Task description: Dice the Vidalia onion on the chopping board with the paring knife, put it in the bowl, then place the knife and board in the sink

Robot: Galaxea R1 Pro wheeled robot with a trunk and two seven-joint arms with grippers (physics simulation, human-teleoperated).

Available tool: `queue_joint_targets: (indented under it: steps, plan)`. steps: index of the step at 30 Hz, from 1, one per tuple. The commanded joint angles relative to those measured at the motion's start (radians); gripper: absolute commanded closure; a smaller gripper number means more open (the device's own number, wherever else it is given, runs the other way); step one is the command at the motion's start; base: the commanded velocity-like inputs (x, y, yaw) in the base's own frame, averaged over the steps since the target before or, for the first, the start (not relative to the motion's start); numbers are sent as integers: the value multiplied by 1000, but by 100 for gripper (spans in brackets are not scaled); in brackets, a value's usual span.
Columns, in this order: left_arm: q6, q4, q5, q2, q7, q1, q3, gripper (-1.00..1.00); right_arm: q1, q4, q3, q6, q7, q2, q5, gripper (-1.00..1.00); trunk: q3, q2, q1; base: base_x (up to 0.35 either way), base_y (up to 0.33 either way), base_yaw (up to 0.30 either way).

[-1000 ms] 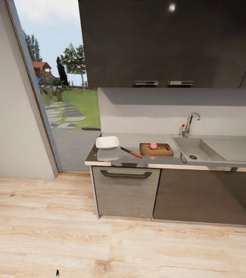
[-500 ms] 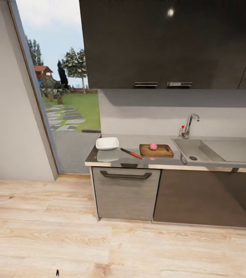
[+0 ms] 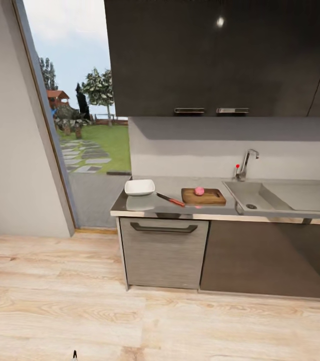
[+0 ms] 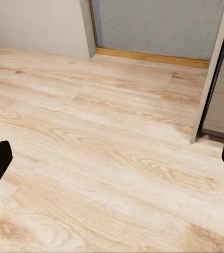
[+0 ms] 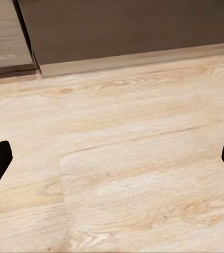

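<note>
Sink [image 3: 285, 196] cropped at right edge

The pink Vidalia onion [image 3: 199, 190] sits on the chopping board [image 3: 203, 196] (wooden), paring knife [image 3: 170, 199] and white bowl [image 3: 140, 187] alongside.

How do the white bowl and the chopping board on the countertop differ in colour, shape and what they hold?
The bowl is white; the chopping board is brown wood. The bowl has raised sides and a rounded square outline; the chopping board is a flat rectangle. The bowl looks empty from this angle, while the chopping board carries the pink onion. The bowl sits left of the red-handled paring knife, the chopping board right of it. Both rest on the grey countertop, left of the sink.
</note>
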Motion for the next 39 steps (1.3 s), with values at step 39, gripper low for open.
queue_joint_targets:
  steps: [39]
  plan:
    - [301, 1, -10, -20, -16, -2, -52, -100, -137, -848, 65, 760, -341, 52, 118, -100, -21, -92, 50, 0, 0, 0]
